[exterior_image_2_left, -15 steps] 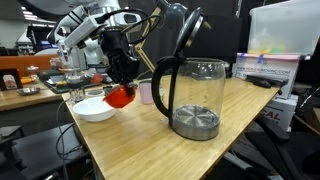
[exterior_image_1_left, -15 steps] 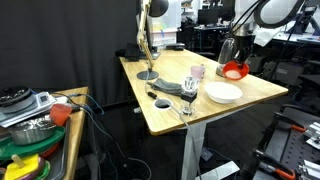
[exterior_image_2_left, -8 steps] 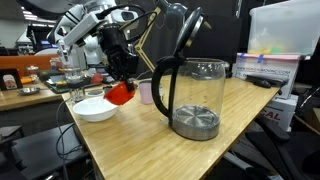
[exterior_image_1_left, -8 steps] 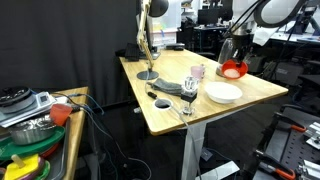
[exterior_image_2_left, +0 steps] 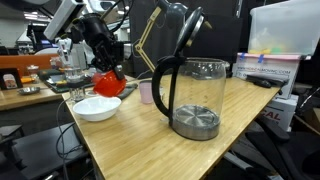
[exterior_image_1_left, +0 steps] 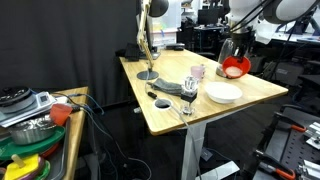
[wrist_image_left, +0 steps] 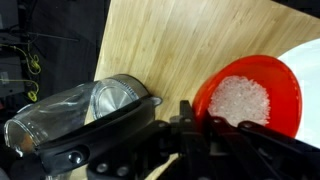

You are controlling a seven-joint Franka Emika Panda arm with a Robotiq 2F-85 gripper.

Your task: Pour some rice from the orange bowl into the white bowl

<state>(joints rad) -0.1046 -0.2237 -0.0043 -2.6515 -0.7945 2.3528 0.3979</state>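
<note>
1. Glass shows at the far left of the wrist view: a clear jug (wrist_image_left: 85, 110) with a dark handle, standing on the wooden table (wrist_image_left: 180, 35) to the left of the gripper.
2. At bottom centre of that view sits the gripper (wrist_image_left: 200, 120), its dark fingers (wrist_image_left: 186, 112) drawn together on the near rim of the orange bowl (wrist_image_left: 250, 100).
3. Just right of the fingers, the orange bowl holds a heap of white rice (wrist_image_left: 240, 100), all of it inside the rim.
4. At the far right edge, beyond the held bowl, a slice of the white bowl (wrist_image_left: 312, 55) shows.
5. In an exterior view the gripper (exterior_image_2_left: 103, 55) carries the orange bowl (exterior_image_2_left: 109, 82) clear of the table, and the white bowl (exterior_image_2_left: 97, 108) rests on the tabletop below it, not touching it.
6. Right of the gripper there, a pale pink cup (exterior_image_2_left: 147, 92) stands between the held bowl and the jug (exterior_image_2_left: 195, 95).
</note>
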